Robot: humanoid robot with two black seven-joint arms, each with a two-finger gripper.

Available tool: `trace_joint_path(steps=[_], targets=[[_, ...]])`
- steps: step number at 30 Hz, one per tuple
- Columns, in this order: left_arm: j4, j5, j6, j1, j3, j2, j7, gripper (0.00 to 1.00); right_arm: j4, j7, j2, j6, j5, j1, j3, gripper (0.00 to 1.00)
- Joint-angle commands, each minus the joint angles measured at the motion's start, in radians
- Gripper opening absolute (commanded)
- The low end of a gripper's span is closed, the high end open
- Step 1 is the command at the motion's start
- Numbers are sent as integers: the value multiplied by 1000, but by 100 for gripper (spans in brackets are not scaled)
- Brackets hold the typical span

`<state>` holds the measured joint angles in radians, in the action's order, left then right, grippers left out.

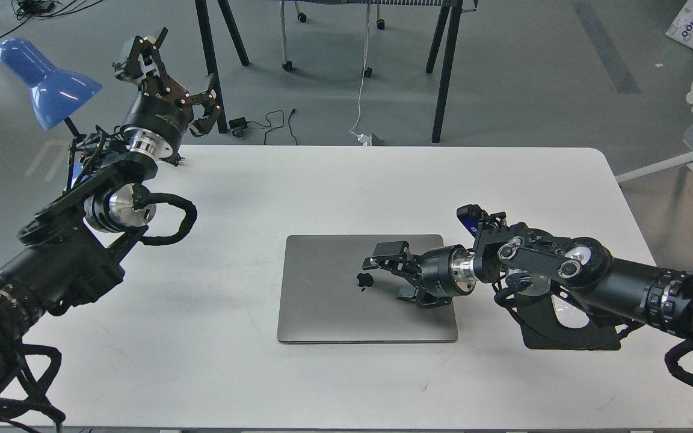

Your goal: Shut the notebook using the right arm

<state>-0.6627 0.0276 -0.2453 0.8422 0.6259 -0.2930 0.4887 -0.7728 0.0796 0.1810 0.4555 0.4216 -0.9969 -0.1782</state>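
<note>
Closed notebook (pixel 346 294) lying flat at the centre of the white desk (pixel 382 180), lid logo upward. Right gripper (pixel 385 273) over the lid's right half, fingers spread, grasping nothing. Left gripper (pixel 166 78) raised beyond the notebook's far-left, fingers spread, near the blue lamp (pixel 46 84).

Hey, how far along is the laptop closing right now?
Done: the notebook lies flat with its lid down, logo facing up. In hand: the right gripper is over the lid, fingers spread, holding nothing. Left: pulling the right arm away. The left gripper is raised, off the job.

One notebook (pixel 346 288) (perhaps one lamp (pixel 46 84))
</note>
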Motion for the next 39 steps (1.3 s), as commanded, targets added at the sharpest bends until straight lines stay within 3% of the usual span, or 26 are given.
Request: trace_joint_path(steps=[1, 13, 22, 39], targets=[[0, 0, 0, 0, 0, 0, 0, 100, 3, 2, -1, 0, -6, -6, 22, 100], [0, 0, 0, 0, 0, 0, 0, 100, 223, 8, -5, -31, -9, -19, 656, 100], [0, 0, 0, 0, 0, 0, 0, 100, 216, 12, -3, -15, -21, -19, 1009, 100], [0, 0, 0, 0, 0, 0, 0, 100, 184, 12, 2, 33, -406, 72, 1189, 100]])
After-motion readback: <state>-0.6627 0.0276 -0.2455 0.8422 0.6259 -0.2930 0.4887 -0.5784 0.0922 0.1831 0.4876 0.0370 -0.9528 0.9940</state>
